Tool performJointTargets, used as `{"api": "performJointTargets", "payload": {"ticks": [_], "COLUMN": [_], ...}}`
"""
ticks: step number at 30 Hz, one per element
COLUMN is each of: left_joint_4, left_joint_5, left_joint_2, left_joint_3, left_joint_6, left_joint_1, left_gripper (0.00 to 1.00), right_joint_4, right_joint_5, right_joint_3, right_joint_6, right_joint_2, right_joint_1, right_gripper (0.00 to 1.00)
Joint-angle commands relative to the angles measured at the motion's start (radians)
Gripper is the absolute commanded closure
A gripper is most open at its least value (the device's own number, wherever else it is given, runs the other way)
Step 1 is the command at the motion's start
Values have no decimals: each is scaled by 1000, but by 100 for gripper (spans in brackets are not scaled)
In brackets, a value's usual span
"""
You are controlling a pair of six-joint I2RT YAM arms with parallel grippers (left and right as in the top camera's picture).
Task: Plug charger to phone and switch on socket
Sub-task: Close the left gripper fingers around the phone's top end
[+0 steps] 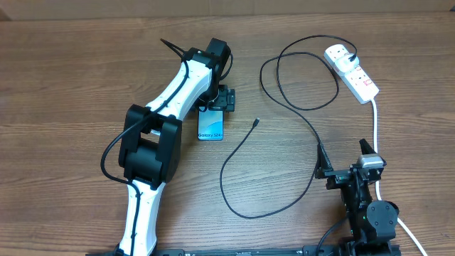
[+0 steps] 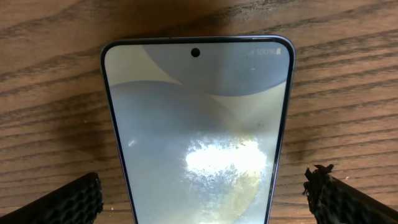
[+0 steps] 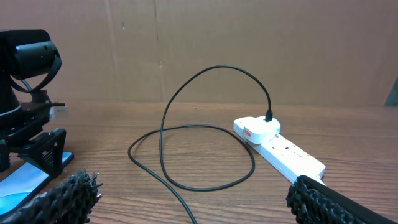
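The phone [image 1: 211,126] lies flat on the wooden table, its light blue screen up; it fills the left wrist view [image 2: 199,124]. My left gripper [image 1: 222,102] is open just over the phone's far end, one finger on each side of it, not touching [image 2: 202,193]. The black charger cable [image 1: 298,107] loops across the table; its connector tip [image 1: 255,121] lies free to the right of the phone. Its other end sits in a white plug [image 1: 337,53] in the white socket strip [image 1: 359,80]. My right gripper [image 1: 345,160] is open and empty near the front, facing the cable [image 3: 193,193].
The socket's thick white cord [image 1: 375,128] runs down the right side past my right arm. The cable's big loop [image 3: 199,149] lies to the left of the socket [image 3: 283,149]. The left arm shows at the left of the right wrist view [image 3: 28,93].
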Motion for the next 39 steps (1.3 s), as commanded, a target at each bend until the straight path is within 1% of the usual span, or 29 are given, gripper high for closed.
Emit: {"api": "performJointTargets", "payload": {"ticks": [1,17,39], "left_joint_4": [3,52,45], "left_joint_5": [-14,-10,5], "left_joint_2": [23,23,23], "left_joint_3": [-15,-80,-81], "left_joint_6": [15,14,14], "left_joint_1": [1,7,26], "left_gripper": [0,0,0], "right_joint_4": [6,6,6], "right_joint_5": [10,9,10], "right_joint_3": [-10,-10,-10], "right_joint_6": [-4,-4,-4], "right_joint_2": [-12,-12,-12], "right_joint_1": [3,4,4], "right_gripper": [0,0,0]}}
